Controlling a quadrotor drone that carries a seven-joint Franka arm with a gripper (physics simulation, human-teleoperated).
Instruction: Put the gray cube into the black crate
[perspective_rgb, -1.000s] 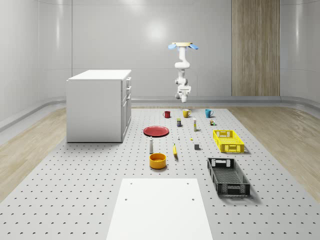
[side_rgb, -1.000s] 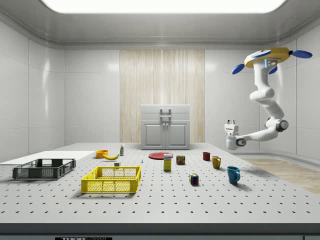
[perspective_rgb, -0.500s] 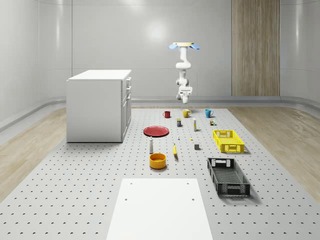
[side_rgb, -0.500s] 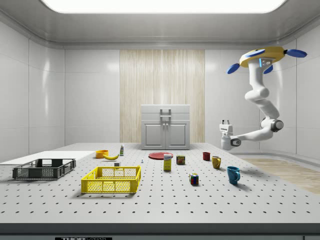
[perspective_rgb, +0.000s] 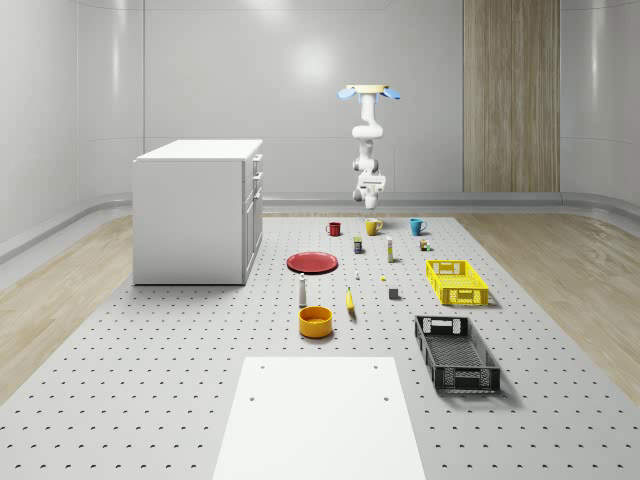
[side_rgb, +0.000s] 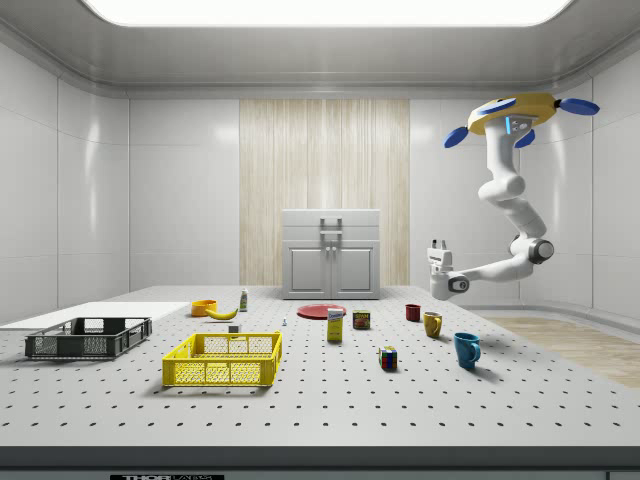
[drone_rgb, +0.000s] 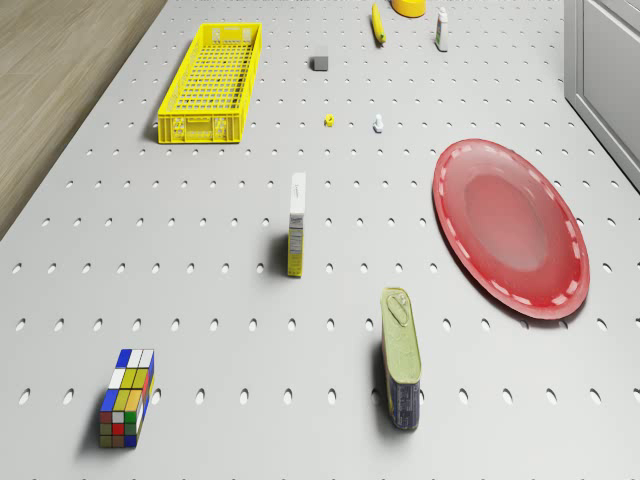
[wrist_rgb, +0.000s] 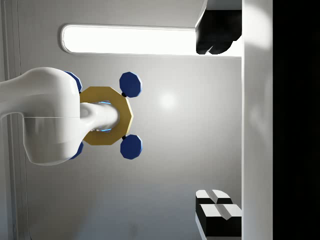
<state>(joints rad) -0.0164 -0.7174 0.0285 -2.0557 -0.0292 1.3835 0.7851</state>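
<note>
Compared with the earlier frames, drone and arm have shifted a little toward the side view's left, carrying the gripper (side_rgb: 437, 245) from beyond the blue mug (side_rgb: 466, 349) to a place above the yellow mug (side_rgb: 432, 324); the objects on the table (side_rgb: 400, 410) lie as before. Reading the side view from its left: the black crate (side_rgb: 88, 337) stands at the far end of the table from the gripper, well apart from it and much lower, with nothing seen inside. The gray cube (perspective_rgb: 394, 293) rests on the table surface, outside the crate and just short of it as reckoned from the gripper, likewise well apart and below. Next comes the gripper itself, raised clear of the table with its fingers (wrist_rgb: 217, 32) pointing upward toward the ceiling; in the wrist view they stand wide apart, with nothing between them. Farthest right, the drone (side_rgb: 520, 108) hovers high in the air above and behind the gripper, over the mug end of the table. Judged from this arrangement, the task is at its opening stage: the approach to the cube is under way, while turning the gripper downward, grasping, carrying and releasing into the crate all remain to be done.
</note>
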